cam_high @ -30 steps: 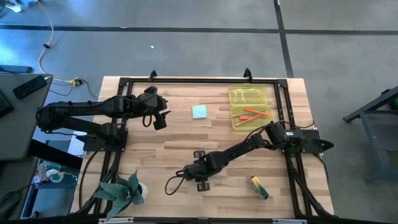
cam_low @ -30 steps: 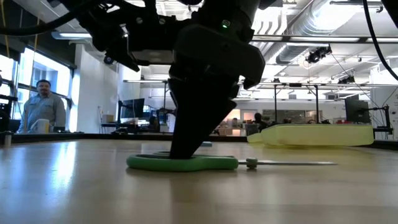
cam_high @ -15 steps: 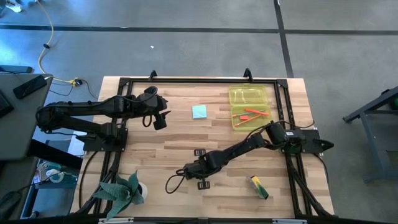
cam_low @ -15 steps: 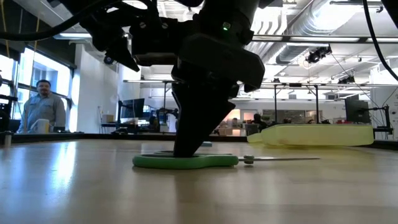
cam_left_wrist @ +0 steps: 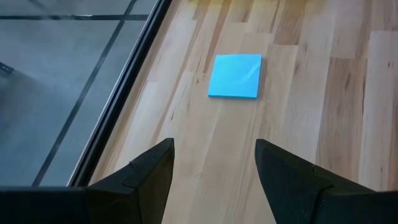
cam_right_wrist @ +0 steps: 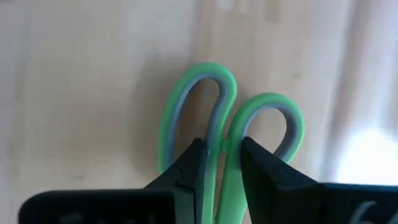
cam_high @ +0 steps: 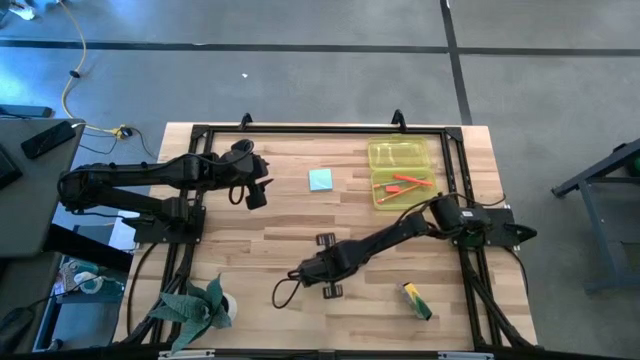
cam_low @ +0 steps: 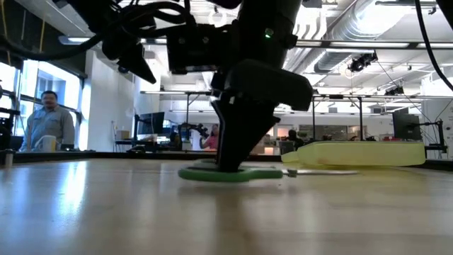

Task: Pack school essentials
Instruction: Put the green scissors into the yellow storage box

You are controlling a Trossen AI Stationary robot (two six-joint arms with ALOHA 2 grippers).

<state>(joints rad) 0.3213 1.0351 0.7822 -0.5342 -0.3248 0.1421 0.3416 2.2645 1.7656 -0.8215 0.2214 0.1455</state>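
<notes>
My right gripper (cam_high: 318, 268) stands near the table's middle, toward the near edge, fingers pointing down, shut on the green-handled scissors (cam_right_wrist: 199, 71). In the low view the scissors' handle (cam_low: 228, 174) lies low under the gripper (cam_low: 233, 164) and the blade (cam_low: 322, 171) points right. The gripper hides them from above. My left gripper (cam_high: 255, 190) hangs open over the far left part of the table, with the light-blue note pad (cam_left_wrist: 235, 76) ahead of it. The pad (cam_high: 320, 179) lies flat. My right gripper pinches the scissors between its two fingers where the two handle loops meet (cam_right_wrist: 224, 138). It comes from above, pointing down. One finger (cam_right_wrist: 194, 163) stands inside one loop, the other (cam_right_wrist: 264, 167) inside the other loop. The scissors lie about level, low over the table.
The open translucent yellow case (cam_high: 400, 165) sits at the far right with a red-orange marker (cam_high: 408, 181) in it. A yellow-green stick (cam_high: 415, 300) lies near the right near edge. A leafy plant (cam_high: 195, 305) stands at the near left corner. A person (cam_low: 49, 124) stands beyond the table.
My right gripper has moved toward the table's right and far edges, closing further on the scissors. The scissors have gone along with it, low over the table, and their blade has swung a little, showing shorter in the low view.
</notes>
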